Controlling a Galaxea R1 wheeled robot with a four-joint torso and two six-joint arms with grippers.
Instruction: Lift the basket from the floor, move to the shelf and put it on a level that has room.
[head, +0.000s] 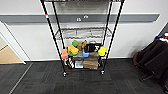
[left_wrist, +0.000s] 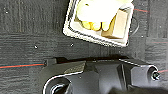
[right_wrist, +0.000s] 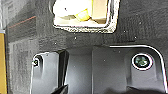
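A small woven basket (left_wrist: 97, 23) sits on the dark carpet floor (left_wrist: 30, 50), just ahead of both wrists. Pale, soft-looking things fill it. It seems light, with a firm rim suited to gripping. Whether either claw is clenched, I cannot tell.

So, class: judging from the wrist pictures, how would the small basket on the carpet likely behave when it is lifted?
The basket is probably light: it looks small and holds soft-looking yellow and white contents. Its woven wall may flex somewhat. The contents rise above the rim, so they could shift or spill if it tilts.
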